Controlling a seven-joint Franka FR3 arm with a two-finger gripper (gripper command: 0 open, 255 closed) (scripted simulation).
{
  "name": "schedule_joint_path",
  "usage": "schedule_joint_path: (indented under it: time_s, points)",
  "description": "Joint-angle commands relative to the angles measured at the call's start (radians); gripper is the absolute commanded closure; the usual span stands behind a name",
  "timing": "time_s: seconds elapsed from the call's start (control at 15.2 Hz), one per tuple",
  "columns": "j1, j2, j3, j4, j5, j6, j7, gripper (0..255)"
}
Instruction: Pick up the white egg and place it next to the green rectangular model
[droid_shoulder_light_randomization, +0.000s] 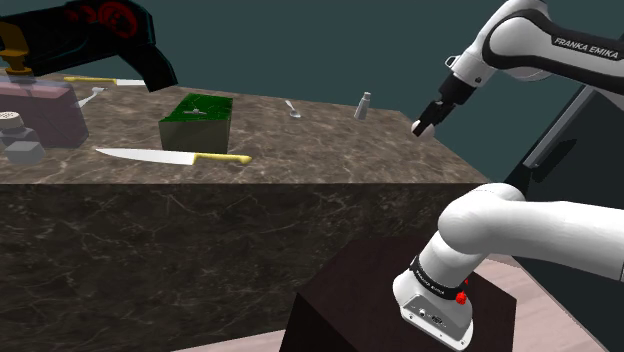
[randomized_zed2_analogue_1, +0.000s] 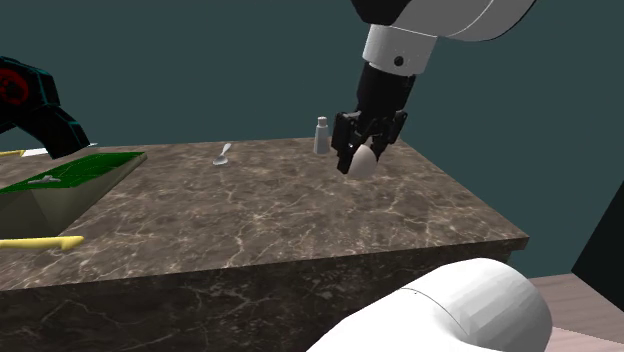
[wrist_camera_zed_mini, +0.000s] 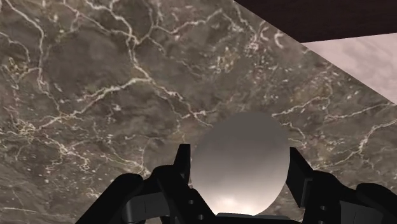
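Note:
The white egg (wrist_camera_zed_mini: 238, 162) sits clasped between my black gripper's two fingers (wrist_camera_zed_mini: 183, 167); my gripper (randomized_zed2_analogue_1: 364, 152) is shut on it. In the second exterior view the egg (randomized_zed2_analogue_1: 362, 161) hangs just above the dark marble counter (randomized_zed2_analogue_1: 260, 215), near its right end. The shoulder view puts my gripper (droid_shoulder_light_randomization: 421, 125) by the counter's right edge. The green rectangular block (droid_shoulder_light_randomization: 197, 120) stands far off toward the shoulder view's left, and its green top (randomized_zed2_analogue_1: 75, 170) lies at the second exterior view's left.
A yellow-handled knife (droid_shoulder_light_randomization: 170, 155) lies in front of the green block. A spoon (droid_shoulder_light_randomization: 292, 108) and a small grey shaker (droid_shoulder_light_randomization: 362, 106) stand at the counter's back, between block and gripper. A black appliance (droid_shoulder_light_randomization: 110, 30) and grey items (droid_shoulder_light_randomization: 20, 135) crowd the left end.

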Motion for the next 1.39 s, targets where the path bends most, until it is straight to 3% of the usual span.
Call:
schedule_joint_path:
  time_s: [0.0,0.86,1.32]
  points:
    - [0.006,0.01,0.006,0.033,0.007,-0.023,0.001,255]
    - [0.034,0.071,0.04,0.223,0.043,-0.151,0.013,255]
    - [0.099,0.185,0.171,0.233,0.142,-0.048,0.153,255]
